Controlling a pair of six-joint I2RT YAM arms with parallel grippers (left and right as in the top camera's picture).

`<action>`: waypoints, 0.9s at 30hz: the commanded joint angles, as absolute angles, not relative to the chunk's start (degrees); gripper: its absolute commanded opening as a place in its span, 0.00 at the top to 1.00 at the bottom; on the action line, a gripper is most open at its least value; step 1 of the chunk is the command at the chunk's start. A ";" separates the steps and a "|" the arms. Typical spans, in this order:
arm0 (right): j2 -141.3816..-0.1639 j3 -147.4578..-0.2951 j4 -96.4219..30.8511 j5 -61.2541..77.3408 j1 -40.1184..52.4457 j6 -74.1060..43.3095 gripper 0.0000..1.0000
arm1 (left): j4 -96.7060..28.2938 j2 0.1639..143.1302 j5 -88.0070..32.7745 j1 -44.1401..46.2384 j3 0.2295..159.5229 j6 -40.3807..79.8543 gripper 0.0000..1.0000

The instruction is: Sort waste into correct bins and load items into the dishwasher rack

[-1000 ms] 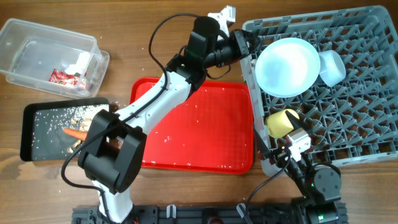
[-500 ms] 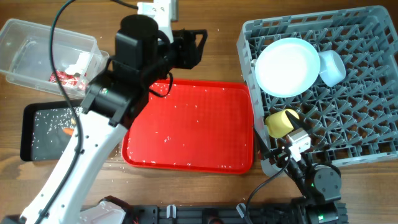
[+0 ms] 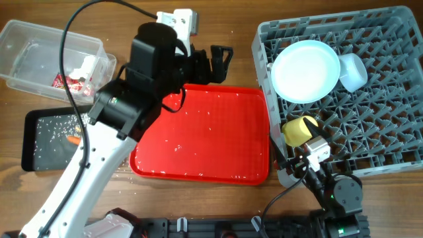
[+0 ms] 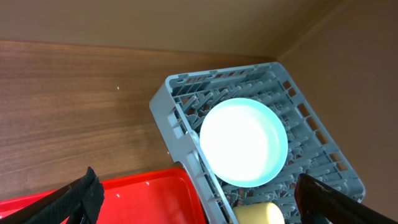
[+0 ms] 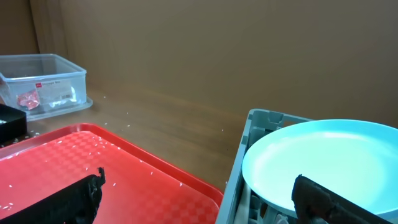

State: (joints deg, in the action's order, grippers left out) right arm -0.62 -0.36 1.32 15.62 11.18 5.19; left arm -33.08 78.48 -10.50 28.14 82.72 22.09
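Note:
The grey dishwasher rack (image 3: pixel 370 142) on the right holds the pale-blue plate (image 3: pixel 305 71), a light-blue cup (image 3: pixel 352 71) and the yellow cup (image 3: pixel 301 130). My left gripper (image 3: pixel 223 63) hangs open and empty over the far edge of the red tray, left of the rack. In its wrist view the plate (image 4: pixel 244 142), rack (image 4: pixel 180 99) and cup (image 4: pixel 264 214) lie ahead of the left gripper (image 4: pixel 202 208). My right gripper (image 3: pixel 299 160) stands open and empty at the rack's near left corner. The right gripper (image 5: pixel 199 205) faces the plate (image 5: pixel 323 158).
The flat red tray (image 3: pixel 205 139) with scattered crumbs lies in the middle. At the far left, the clear tub (image 3: pixel 39 46) holds the red-and-white wrapper (image 3: pixel 66 82) and has a white label on its side. The black tray (image 3: pixel 39 142) holds crumbs and the carrot (image 3: pixel 74 140).
My left arm has pulled back leftwards from the rack's left edge and its jaws have opened wide. The plate stays in the rack. The right arm has not moved.

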 commanded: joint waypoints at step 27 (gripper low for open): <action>-0.27 -0.30 1.45 16.49 11.05 4.51 0.00 | -10.96 8.73 -2.07 -0.27 13.47 14.13 0.00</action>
